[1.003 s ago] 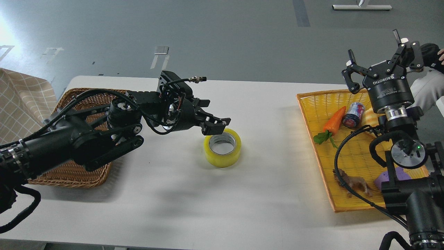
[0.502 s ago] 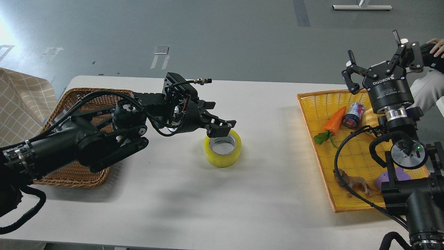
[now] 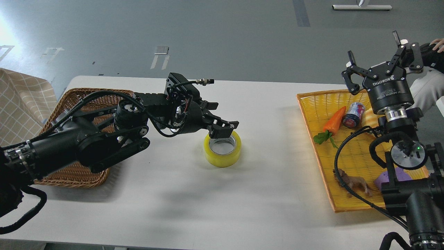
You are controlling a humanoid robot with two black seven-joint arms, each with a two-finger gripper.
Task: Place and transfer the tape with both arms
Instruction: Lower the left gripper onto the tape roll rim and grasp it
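The tape (image 3: 222,148), a yellow roll with a pale core, lies flat on the white table (image 3: 208,194) near its middle. My left arm reaches in from the left, and its gripper (image 3: 221,125) is open, with its fingertips (image 3: 223,131) at the roll's far rim, over the hole. I cannot tell whether they touch the roll. My right gripper (image 3: 378,60) is open and empty, raised high with its fingers pointing up, above the far end of the yellow tray (image 3: 350,152) on the right.
A brown wicker basket (image 3: 69,173) sits at the table's left, partly under my left arm. The yellow tray holds a toy carrot (image 3: 334,119), a small can (image 3: 353,115), a toy animal (image 3: 353,182) and a purple thing (image 3: 390,178). A checked cloth (image 3: 20,104) is at far left.
My left gripper has moved right and slightly down, staying at the tape's far rim. The tape and the right arm have not moved.
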